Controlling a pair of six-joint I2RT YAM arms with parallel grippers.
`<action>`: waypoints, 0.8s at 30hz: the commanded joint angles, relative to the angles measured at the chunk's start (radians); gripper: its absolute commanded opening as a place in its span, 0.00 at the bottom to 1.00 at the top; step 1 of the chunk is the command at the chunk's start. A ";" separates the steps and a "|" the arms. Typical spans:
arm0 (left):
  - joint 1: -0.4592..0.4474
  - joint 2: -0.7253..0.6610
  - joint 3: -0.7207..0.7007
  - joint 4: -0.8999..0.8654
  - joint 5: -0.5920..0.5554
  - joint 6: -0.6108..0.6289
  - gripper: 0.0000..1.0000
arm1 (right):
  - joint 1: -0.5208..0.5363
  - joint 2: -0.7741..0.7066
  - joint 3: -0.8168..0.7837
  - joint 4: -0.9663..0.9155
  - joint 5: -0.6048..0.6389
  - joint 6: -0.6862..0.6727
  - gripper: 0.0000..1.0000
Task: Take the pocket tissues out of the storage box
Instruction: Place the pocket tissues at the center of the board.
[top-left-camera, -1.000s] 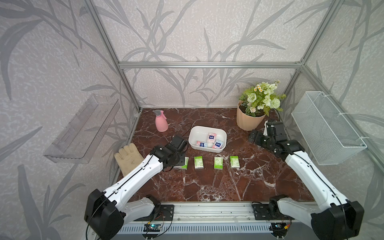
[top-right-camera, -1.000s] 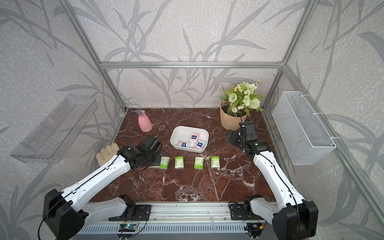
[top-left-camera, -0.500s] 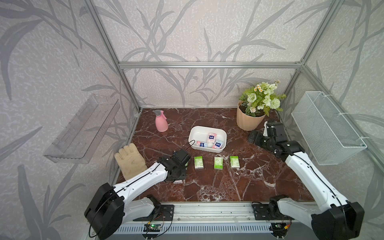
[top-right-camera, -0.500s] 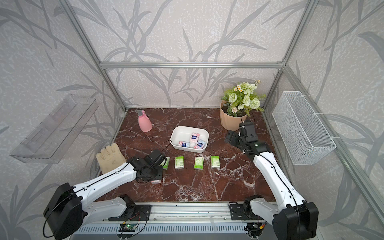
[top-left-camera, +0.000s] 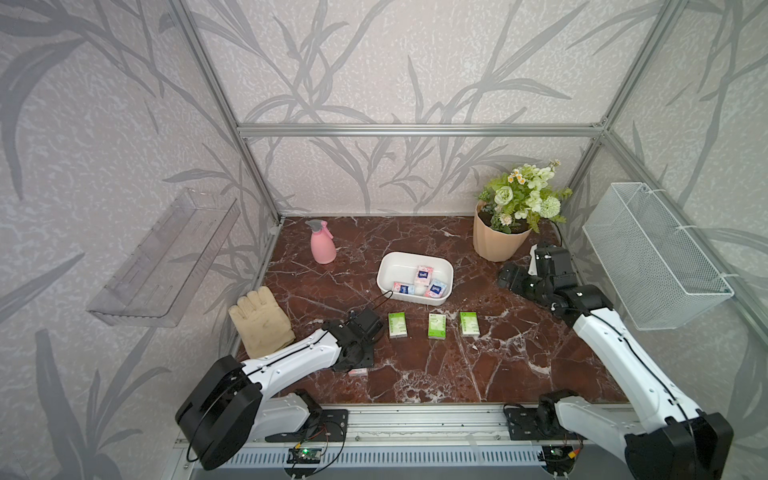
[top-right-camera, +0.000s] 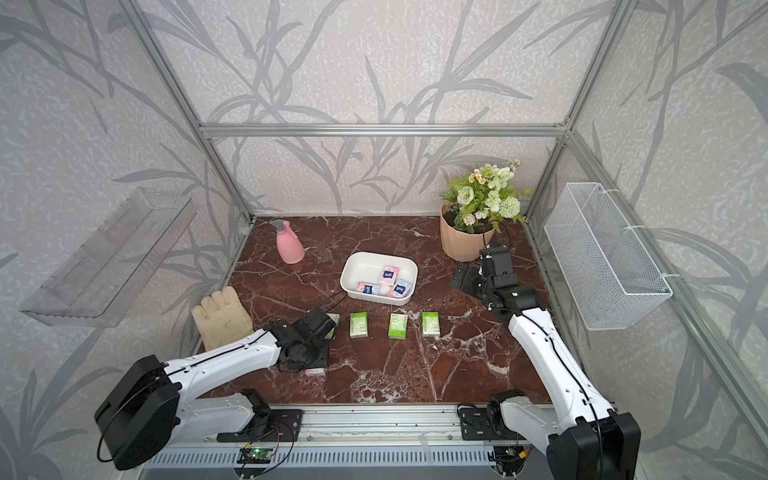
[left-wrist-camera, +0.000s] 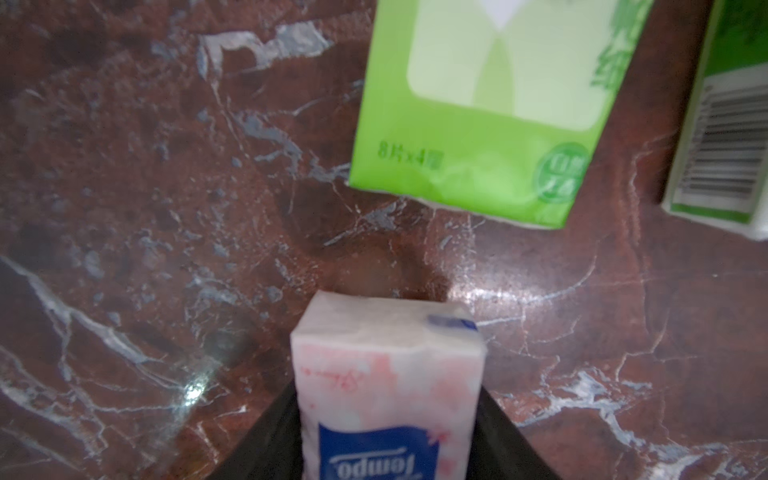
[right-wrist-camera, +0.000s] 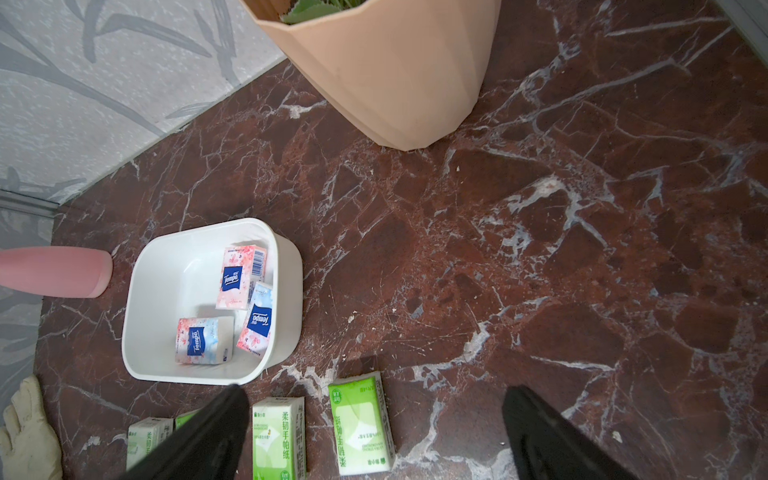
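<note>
In the last second I have swung my left arm back from beside the storage box (top-left-camera: 394, 268) toward the front edge of the marble tabletop (top-left-camera: 457, 365), bringing a pink packet (top-left-camera: 358, 372) down with it. In both top views the packet now sits low at the table, just in front of the row of green packets (top-left-camera: 436, 325) and well clear of the box. From my left wrist view, the left gripper (left-wrist-camera: 388, 386) has a dark finger on either side of the packet. The jaws look close against its sides, but I cannot tell whether they pinch it or have just let go. My right gripper (right-wrist-camera: 376, 390) has not moved: it hangs near the flower pot (top-left-camera: 496, 245) with its jaws spread wide and nothing between them. I judge this to be the set-down of the fifth packet, which puts me a little past halfway. The packets left in the box (right-wrist-camera: 241, 276) number three, lying loose toward its right end. Before I lift away I should be sure the pink one is free, so it does not drag up with my fingers.
</note>
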 joint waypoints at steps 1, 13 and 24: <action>-0.004 -0.022 0.028 -0.049 -0.053 0.034 0.69 | -0.004 -0.009 -0.005 -0.001 0.021 0.008 0.99; 0.000 -0.122 0.294 -0.244 -0.225 0.154 0.97 | -0.004 0.012 0.016 0.007 0.034 0.005 0.99; 0.038 0.094 0.592 -0.074 -0.204 0.334 1.00 | -0.004 -0.006 0.016 0.002 0.034 0.006 0.99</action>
